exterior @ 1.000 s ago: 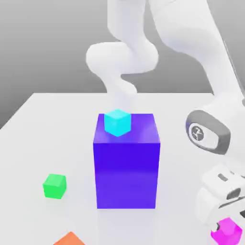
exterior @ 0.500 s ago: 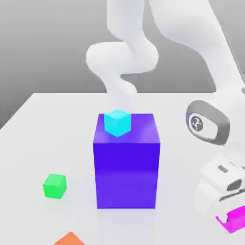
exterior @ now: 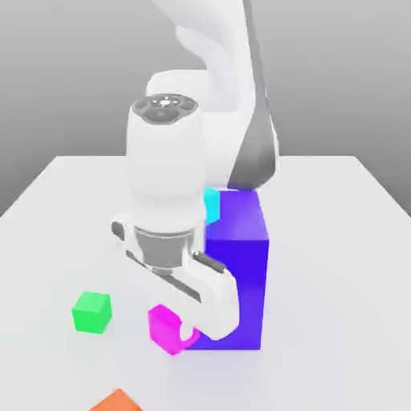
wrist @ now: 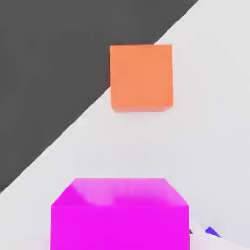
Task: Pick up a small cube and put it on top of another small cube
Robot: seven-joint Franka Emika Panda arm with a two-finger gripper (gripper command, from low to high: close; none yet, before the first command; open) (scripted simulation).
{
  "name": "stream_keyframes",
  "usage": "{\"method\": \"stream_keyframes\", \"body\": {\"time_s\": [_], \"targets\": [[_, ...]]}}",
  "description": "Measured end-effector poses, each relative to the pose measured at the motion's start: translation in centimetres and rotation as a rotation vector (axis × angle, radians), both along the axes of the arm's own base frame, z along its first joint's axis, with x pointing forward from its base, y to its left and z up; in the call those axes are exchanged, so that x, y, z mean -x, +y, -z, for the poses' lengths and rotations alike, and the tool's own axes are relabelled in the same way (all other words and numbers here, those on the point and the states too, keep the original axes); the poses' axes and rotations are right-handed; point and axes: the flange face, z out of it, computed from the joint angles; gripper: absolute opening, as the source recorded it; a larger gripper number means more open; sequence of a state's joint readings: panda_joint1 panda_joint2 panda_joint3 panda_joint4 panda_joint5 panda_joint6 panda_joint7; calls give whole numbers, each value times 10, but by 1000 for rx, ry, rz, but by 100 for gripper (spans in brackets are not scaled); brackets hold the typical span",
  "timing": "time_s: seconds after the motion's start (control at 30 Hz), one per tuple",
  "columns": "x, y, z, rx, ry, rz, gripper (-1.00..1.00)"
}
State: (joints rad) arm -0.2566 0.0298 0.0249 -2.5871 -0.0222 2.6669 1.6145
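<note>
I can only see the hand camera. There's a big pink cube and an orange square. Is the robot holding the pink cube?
Observer: Yes. In the exterior view the gripper is shut on the pink cube, just in front of a tall blue block.
Operator: Are there more little cubes I can't see?
Observer: A green cube sits on the table, to the exterior view's left of the pink one.
Operator: Any others?
Observer: A cyan cube sits on top of the blue block, partly hidden behind the arm.
</note>
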Motion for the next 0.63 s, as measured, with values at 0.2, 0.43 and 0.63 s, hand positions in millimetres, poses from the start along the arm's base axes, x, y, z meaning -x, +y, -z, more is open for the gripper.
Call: {"method": "stream_keyframes", "body": {"time_s": [0.2, 0.43, 0.63], "targets": [[72, -84, -7, -1, -17, 509, -100], [121, -103, 43, -33, 33, 766, -100], [122, -101, 70, -36, 34, 764, 100]]}}
